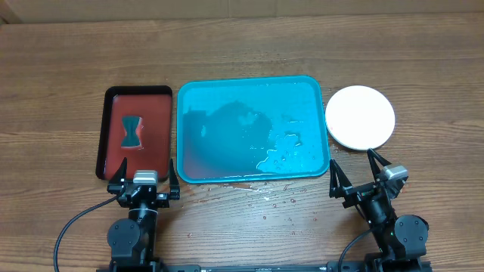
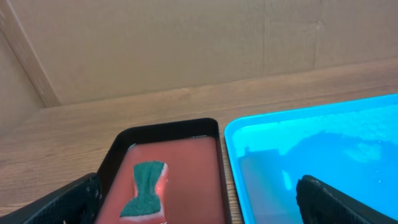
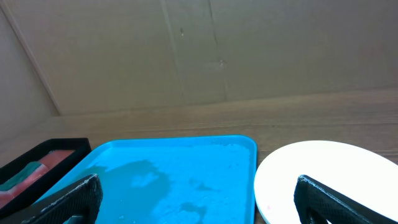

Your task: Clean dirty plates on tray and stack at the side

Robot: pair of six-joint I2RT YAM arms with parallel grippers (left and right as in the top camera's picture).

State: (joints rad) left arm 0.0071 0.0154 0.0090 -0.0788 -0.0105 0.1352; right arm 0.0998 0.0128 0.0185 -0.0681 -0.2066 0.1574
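Note:
The turquoise tray (image 1: 253, 130) lies mid-table, wet, with no plates on it; it also shows in the left wrist view (image 2: 323, 155) and the right wrist view (image 3: 174, 180). A white plate (image 1: 360, 116) lies on the table to the tray's right, also in the right wrist view (image 3: 323, 174); whether other plates lie under it I cannot tell. No pale blue or pale green plate shows. My left gripper (image 1: 144, 187) is open and empty near the front edge, below the red tray. My right gripper (image 1: 361, 178) is open and empty just in front of the white plate.
A dark red black-rimmed tray (image 1: 134, 140) left of the turquoise tray holds reddish water and a green sponge (image 1: 132, 132), also in the left wrist view (image 2: 146, 190). Water drops (image 1: 276, 198) lie on the wood in front of the turquoise tray.

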